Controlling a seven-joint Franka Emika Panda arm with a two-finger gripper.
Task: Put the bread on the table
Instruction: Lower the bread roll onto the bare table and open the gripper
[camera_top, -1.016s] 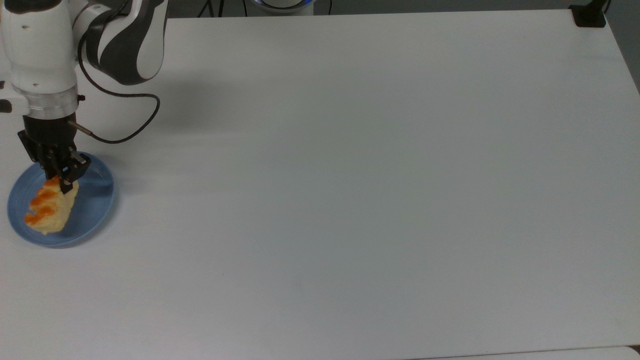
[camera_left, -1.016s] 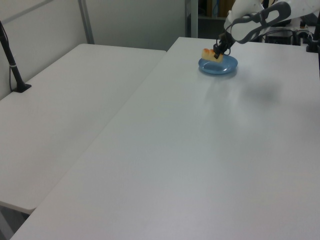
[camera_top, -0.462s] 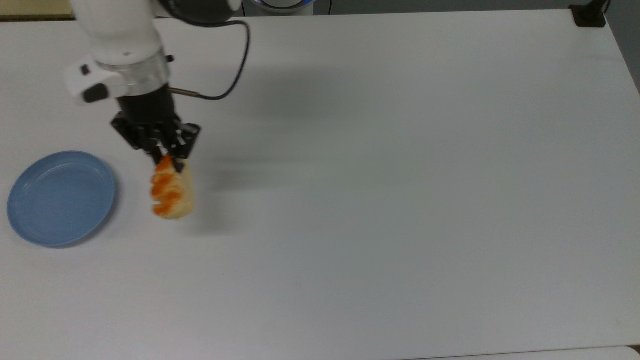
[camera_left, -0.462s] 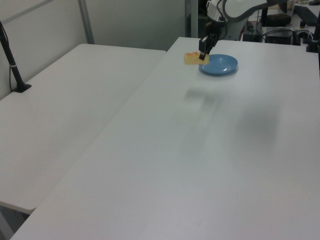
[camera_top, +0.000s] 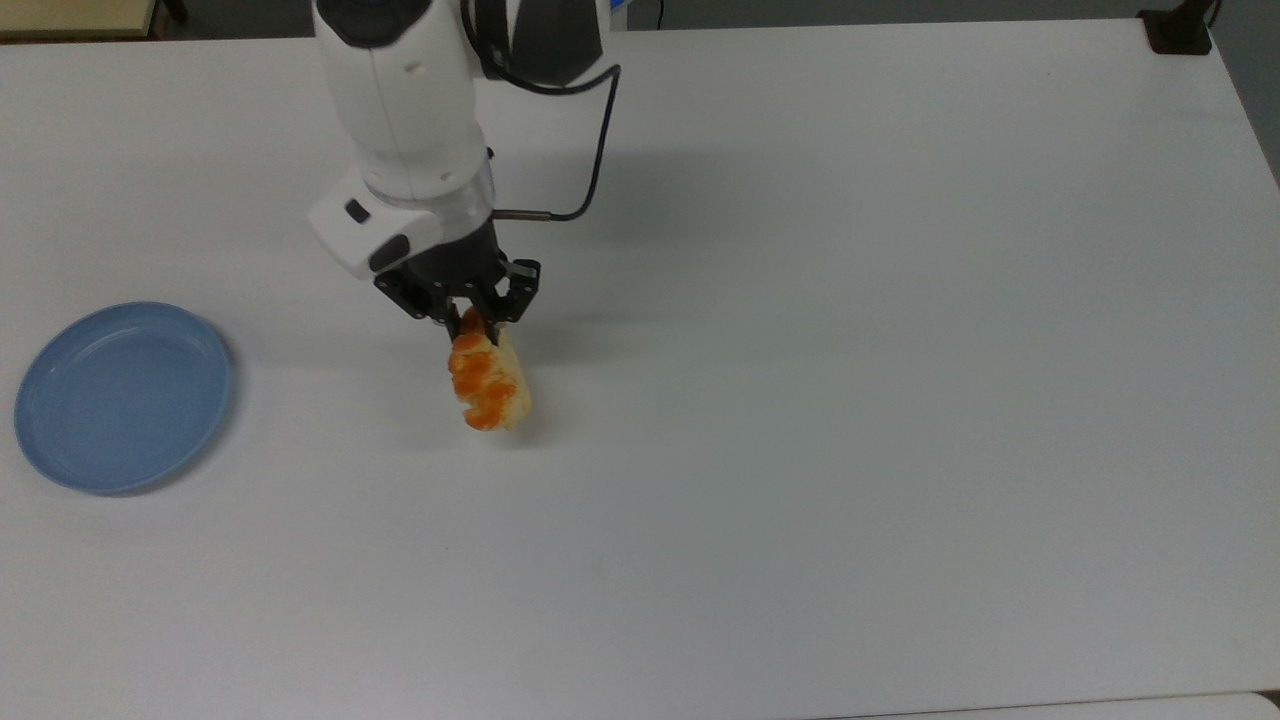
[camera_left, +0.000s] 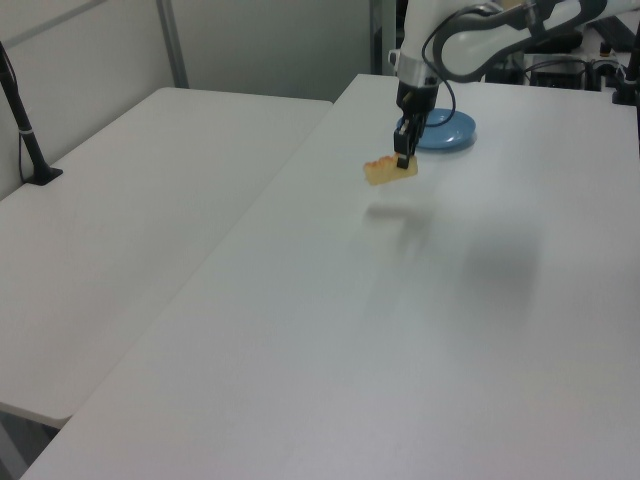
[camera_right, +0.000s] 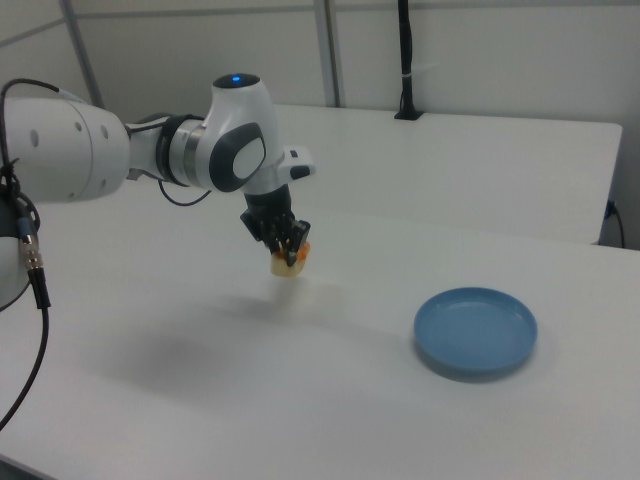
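Gripper (camera_top: 470, 322) was clamped on one end of the bread (camera_top: 487, 385), the roll hanging below it, clear of the table (camera_top: 850, 400) and well apart from the blue plate (camera_top: 120, 395). Best practice judged: lower until the bread touches down, then release.

White Panda arm (camera_top: 400, 110), glossy rounded links, dark grey joint bands. Blue lit ring on top of one joint in the right view. Pale silver flange ring above the black gripper (camera_top: 470, 318), with black linkage fingers (camera_top: 495, 308). Thin black cable (camera_top: 590, 160) loops from wrist. Small dark button on white wrist housing.
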